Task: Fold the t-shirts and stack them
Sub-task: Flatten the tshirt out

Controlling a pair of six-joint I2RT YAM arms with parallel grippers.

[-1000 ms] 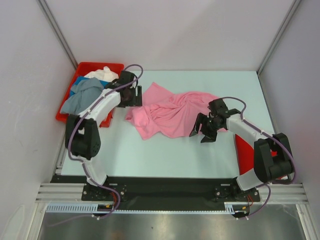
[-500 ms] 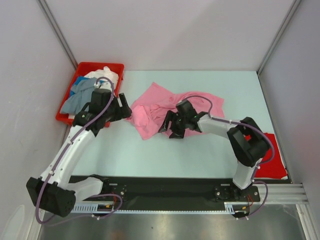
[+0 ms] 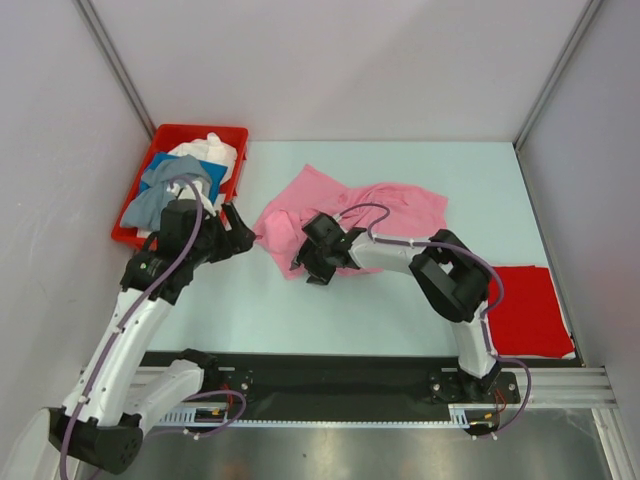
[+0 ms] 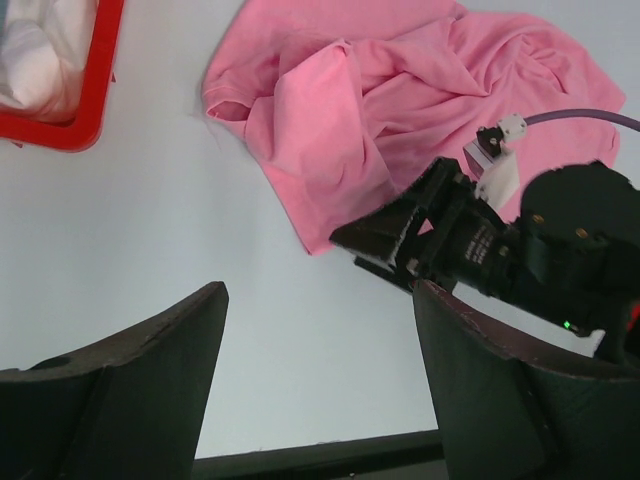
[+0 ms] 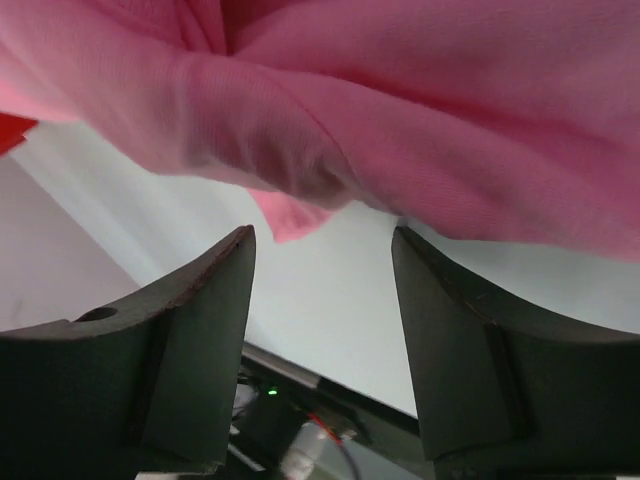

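So far one red shirt (image 3: 525,310) lies folded at lower right, the pink shirt (image 3: 350,215) sits crumpled mid-frame, other shirts (image 3: 168,190) wait in the bin (image 3: 200,130) upper left; left gripper (image 3: 235,232) gapes empty beside the pink shirt, right gripper (image 3: 312,268) stands open at its near hem, gripping nothing yet.

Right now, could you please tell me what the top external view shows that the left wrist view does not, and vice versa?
Only the top external view shows the flat red t-shirt at the near right of the table and the grey-blue t-shirt draped over the near end of the red bin. Only the left wrist view shows the left claw close up, open over bare table. Both show the crumpled pink t-shirt, a bin corner, and the right claw at the pink shirt's near edge.
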